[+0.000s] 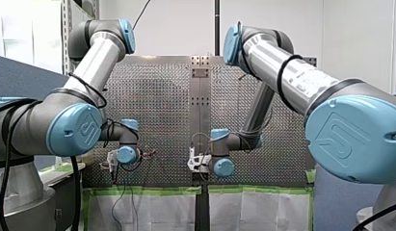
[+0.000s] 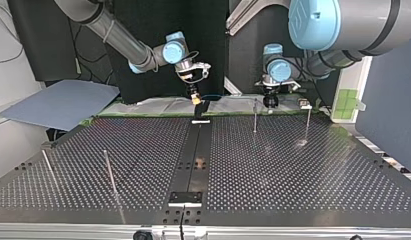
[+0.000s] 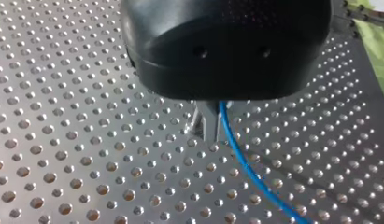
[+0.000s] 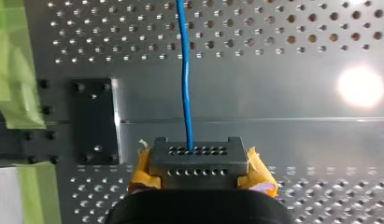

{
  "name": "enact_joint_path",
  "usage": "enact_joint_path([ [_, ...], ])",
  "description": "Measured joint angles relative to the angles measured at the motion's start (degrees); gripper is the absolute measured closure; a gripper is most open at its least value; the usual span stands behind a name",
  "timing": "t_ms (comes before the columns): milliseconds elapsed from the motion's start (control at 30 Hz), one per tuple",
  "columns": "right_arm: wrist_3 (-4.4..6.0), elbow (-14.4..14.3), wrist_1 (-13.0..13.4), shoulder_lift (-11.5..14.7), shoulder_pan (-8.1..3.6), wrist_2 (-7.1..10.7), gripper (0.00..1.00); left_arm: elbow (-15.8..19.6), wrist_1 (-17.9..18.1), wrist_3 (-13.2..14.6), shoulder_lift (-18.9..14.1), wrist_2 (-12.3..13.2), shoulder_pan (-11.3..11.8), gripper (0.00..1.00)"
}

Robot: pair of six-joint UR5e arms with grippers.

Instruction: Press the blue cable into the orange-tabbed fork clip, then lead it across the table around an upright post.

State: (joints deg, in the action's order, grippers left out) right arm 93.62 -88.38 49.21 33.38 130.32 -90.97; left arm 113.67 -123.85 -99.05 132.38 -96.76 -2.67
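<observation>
Pinching blue cable (image 4: 184, 70): right claw (image 4: 199, 161), left claw (image 3: 209, 134), both clenched near table (image 4: 297, 121) edge.

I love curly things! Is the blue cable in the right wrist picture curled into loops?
No, the blue cable runs nearly straight ahead from my right gripper.

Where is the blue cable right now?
The blue cable runs between my right gripper and my left gripper. In the top view that is along the far edge of the perforated table, right of its middle.

Left tool (image 3: 207, 133) and right tool (image 4: 197, 161) point down, closed
</observation>
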Motion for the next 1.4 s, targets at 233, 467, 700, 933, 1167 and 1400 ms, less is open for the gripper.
enact_joint_path([
  [233, -0.22, 2.68, -2.86, -2.38, -0.27, 0.0, 1.0, -1.08, -1.05, -0.19, 0.97, 0.64, 0.69, 1.0],
  [467, -0.26, 4.5, -4.4, -2.67, -1.06, 0.08, 1.0, -2.74, -1.95, -0.15, 2.52, 0.66, 1.1, 1.0],
  [700, -0.26, 5.4, -4.85, -2.67, -2.03, 0.16, 1.0, -4.79, -3.13, -0.49, 2.61, 0.72, 1.58, 1.0],
  [933, -0.26, 6.03, -5.24, -2.7, -2.53, 0.17, 1.0, -5.19, -3.32, -0.69, 2.63, 0.59, 2.15, 1.0],
  [1167, -0.26, 6.38, -5.38, -2.69, -2.57, 0.22, 1.0, -5.2, -3.93, -0.68, 2.59, 0.74, 2.71, 0.71],
  [1400, -0.68, 7.25, -6.4, -2.68, -2.62, 0.26, 1.0, -5.19, -5.43, 0.41, 2.59, 0.07, 2.95, 0.73],
])
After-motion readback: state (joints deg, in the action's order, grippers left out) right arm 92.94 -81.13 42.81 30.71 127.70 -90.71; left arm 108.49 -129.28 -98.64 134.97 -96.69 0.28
